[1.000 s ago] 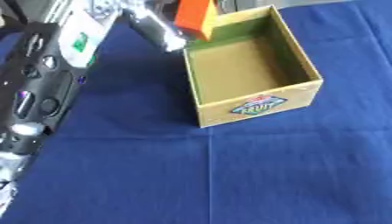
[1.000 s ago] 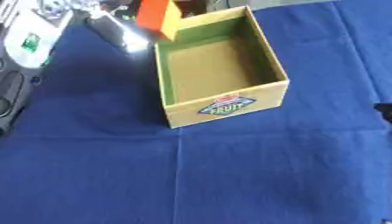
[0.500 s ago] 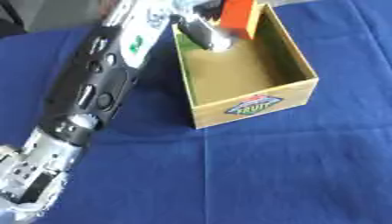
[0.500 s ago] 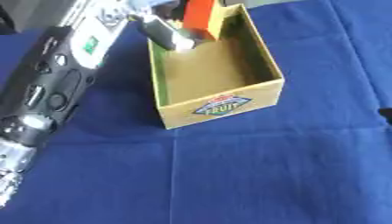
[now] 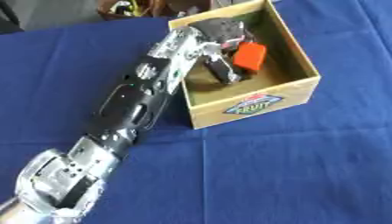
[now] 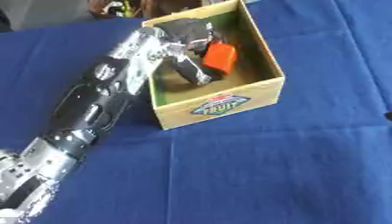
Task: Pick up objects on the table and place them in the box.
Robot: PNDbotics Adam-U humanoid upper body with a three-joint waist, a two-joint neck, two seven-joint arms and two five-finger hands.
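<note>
Orange rectangular block [image 5: 250,56] | inside tan cardboard box [image 5: 300,89] (12 o'clock) | left hand [image 5: 218,39] fingers curled around it

Left hand [image 6: 186,48] reaching down into the open tan cardboard box [image 6: 229,103] bearing a fruit label, its curled fingers gripping an orange block [image 6: 220,58] inside. The black-and-silver arm [image 6: 99,105] is lying diagonally over the blue cloth-covered tabletop [image 6: 268,170].
</note>
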